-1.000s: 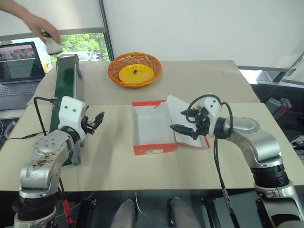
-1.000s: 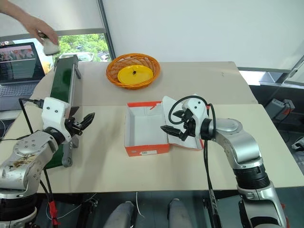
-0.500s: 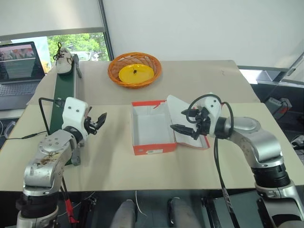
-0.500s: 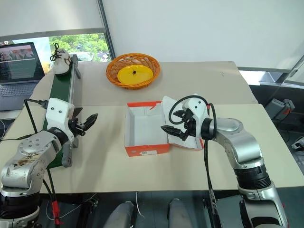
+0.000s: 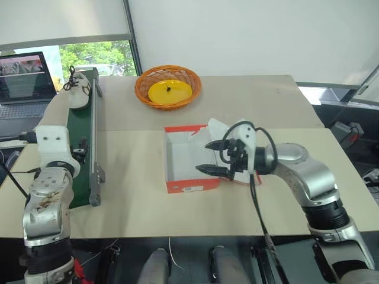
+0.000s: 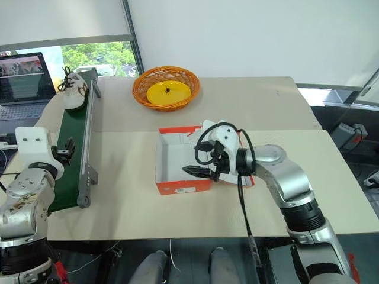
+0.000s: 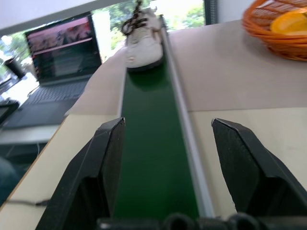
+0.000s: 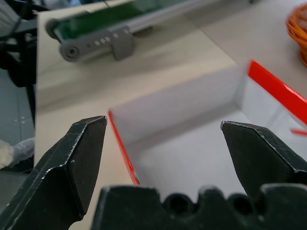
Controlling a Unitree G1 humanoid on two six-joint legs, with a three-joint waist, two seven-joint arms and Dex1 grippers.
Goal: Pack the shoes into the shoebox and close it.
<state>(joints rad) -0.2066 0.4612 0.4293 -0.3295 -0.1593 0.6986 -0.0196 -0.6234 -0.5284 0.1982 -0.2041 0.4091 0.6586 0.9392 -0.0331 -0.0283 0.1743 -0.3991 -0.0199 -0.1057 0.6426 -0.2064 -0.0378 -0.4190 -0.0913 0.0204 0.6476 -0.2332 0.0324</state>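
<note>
The beige tabletop (image 5: 260, 100) carries a long green conveyor belt (image 5: 80, 139) at the left of the frame. At centre sits the red-orange cardboard shoebox (image 5: 189, 163), white inside, lid lying open: light, stiff, probably easy to push askew. At the belt's far end, upper left, lies one whitish shoe (image 5: 77, 92) with dark straps, probably light and bendy; best pinched across the sole edges. The right hand (image 5: 212, 158) hangs released over the box; the left hand (image 7: 168, 163) is spread, empty, along the belt.

The beige table (image 5: 249, 100) carries the open shoebox (image 5: 189, 160), a wicker basket (image 5: 167, 86) — and a green conveyor (image 5: 80, 142).
</note>
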